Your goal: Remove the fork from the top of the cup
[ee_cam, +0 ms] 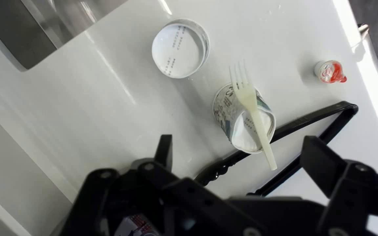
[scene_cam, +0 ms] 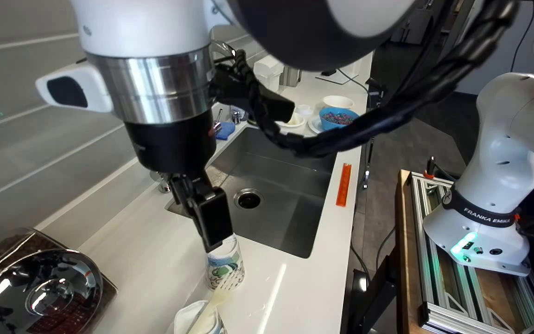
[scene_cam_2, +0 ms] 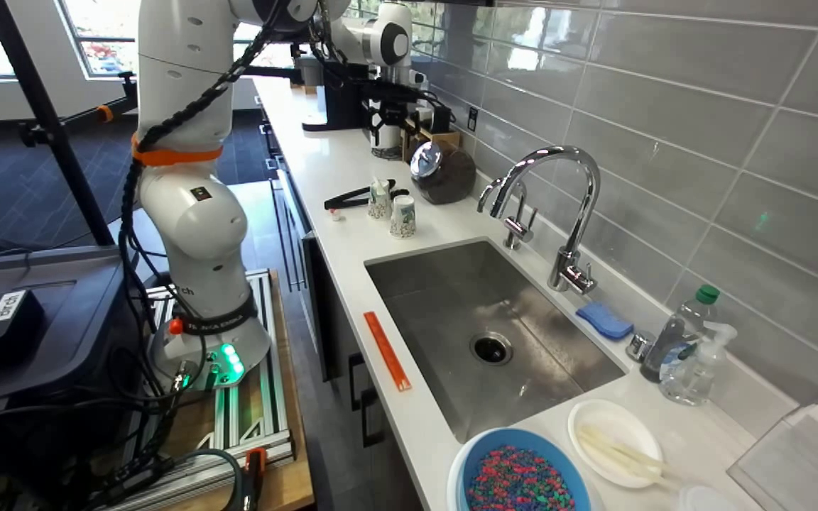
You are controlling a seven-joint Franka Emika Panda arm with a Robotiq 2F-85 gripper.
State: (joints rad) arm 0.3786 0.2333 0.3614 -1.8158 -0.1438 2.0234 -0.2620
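Note:
The pale beige fork (ee_cam: 258, 126) lies across the upturned bottom of a speckled cup (ee_cam: 225, 109) in the wrist view. Its tines stick out past one side of the rim and its handle end past the other. In an exterior view the fork (scene_cam: 209, 310) and the top of its cup (scene_cam: 186, 317) show at the bottom edge. The cup also shows in an exterior view (scene_cam_2: 379, 200); the fork is too small to make out there. My gripper (ee_cam: 240, 154) is open and empty, its fingers apart, above the counter; it also shows in an exterior view (scene_cam: 209, 215).
A second patterned cup (ee_cam: 179, 49) stands beside the fork's cup, near the sink (scene_cam_2: 444, 284). Black tongs (ee_cam: 307, 123) lie by the fork's cup. A small creamer (ee_cam: 330, 71), a lidded jar (scene_cam_2: 444, 174), a faucet (scene_cam_2: 586, 213) and an orange ruler (scene_cam_2: 386, 351) are around.

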